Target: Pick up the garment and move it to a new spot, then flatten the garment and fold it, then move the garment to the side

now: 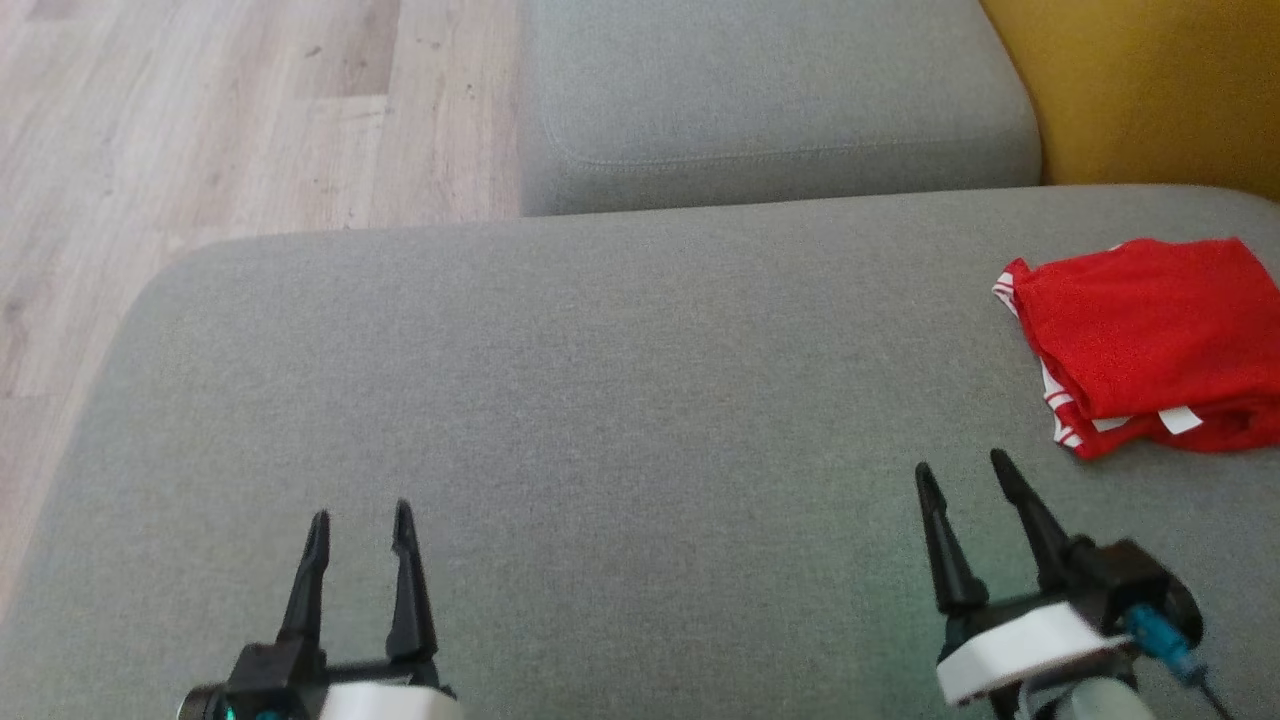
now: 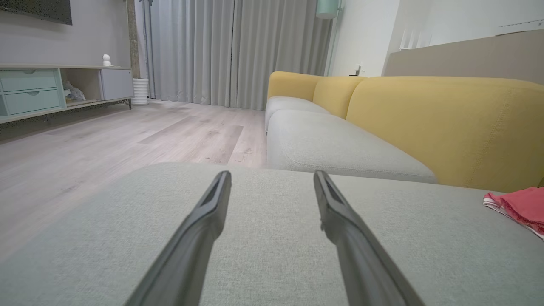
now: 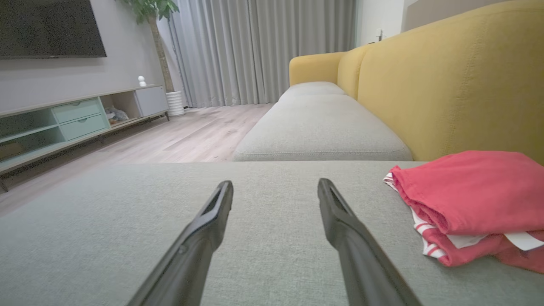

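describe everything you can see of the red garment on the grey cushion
The garment is red, mesh-looking fabric folded into a compact, roughly rectangular stack of layers. Red-and-white striped trim shows along its left edge in the head view, and small white pieces poke out at the near edge. It lies flat, slightly rumpled, on the grey cushion by the yellow backrest. The open right gripper is clear of it.

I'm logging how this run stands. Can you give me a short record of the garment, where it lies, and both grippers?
garment: red jersey, folded, striped trim at its edge
place: right end of the grey cushion, near the yellow backrest
left gripper: open, empty, over the cushion
right gripper: open, empty, apart from the jersey
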Tool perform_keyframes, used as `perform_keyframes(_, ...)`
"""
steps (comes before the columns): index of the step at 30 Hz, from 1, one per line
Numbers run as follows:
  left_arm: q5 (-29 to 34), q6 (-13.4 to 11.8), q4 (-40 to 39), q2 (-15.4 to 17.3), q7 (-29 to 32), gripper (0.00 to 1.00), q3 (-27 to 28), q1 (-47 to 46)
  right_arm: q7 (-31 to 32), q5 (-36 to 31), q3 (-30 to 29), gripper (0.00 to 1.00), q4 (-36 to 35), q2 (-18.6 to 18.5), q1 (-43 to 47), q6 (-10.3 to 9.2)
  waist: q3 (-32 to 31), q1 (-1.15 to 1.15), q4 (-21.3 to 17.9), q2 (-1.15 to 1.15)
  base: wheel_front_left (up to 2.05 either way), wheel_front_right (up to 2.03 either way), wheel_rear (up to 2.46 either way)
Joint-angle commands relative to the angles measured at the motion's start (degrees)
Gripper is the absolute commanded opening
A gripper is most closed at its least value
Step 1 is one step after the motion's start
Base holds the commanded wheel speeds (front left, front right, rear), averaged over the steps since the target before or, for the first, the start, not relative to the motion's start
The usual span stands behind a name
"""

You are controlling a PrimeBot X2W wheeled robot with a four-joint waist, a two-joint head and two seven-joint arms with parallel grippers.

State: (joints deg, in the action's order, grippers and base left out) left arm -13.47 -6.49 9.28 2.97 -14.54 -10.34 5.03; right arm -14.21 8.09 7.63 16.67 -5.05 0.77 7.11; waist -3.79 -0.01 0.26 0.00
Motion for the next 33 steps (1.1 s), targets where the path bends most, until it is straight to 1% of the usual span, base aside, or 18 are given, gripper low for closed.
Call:
perform_keyframes(1,0.6,0.1,-1.6,-0.1,-0.5,1.0,2.6,-1.0,-0.8,-1.0,1.4,1.0,-2.7,0.6,-0.8,0.37,-0.5,0.01,0.1,0.0,0.0,0.0,0.0)
perform_keyframes(6,1.5,0.2,-1.4,-0.1,-0.5,1.0,3.2,0.5,-0.8,-3.1,-0.2,1.0,-4.3,1.7,2.6,0.37,-1.3,0.01,-0.1,0.0,0.0,0.0,0.0)
perform_keyframes(11,2.2,0.3,-1.3,-0.1,-0.5,1.0,3.1,1.0,-0.8,-3.6,-1.3,1.0,-4.6,2.1,3.5,0.37,-1.5,0.01,-0.4,0.0,0.0,0.0,0.0)
perform_keyframes(15,3.6,-0.1,-1.1,-0.1,-0.5,1.0,3.0,1.0,-0.8,-3.6,-1.5,1.0,-4.8,2.1,3.9,0.37,-1.3,0.01,-0.6,0.0,0.0,0.0,0.0)
perform_keyframes(16,3.4,0.0,0.8,0.0,0.0,0.0,1.1,2.8,0.0,-3.3,-2.6,0.0,-2.6,2.3,5.7,-0.01,-1.3,0.02,-0.6,0.0,0.0,0.0,0.0)
perform_keyframes(19,3.2,0.0,2.3,0.0,0.2,0.0,1.0,3.1,0.1,-3.0,-2.5,0.0,-1.2,2.3,6.0,-0.01,-1.3,0.01,-0.6,0.0,0.0,0.0,0.0)
perform_keyframes(33,-6.9,1.7,2.7,0.1,2.6,0.0,2.8,1.3,2.0,8.2,-3.1,0.0,-1.4,1.7,4.4,0.04,-0.7,0.01,-0.5,0.0,0.0,0.0,0.0)
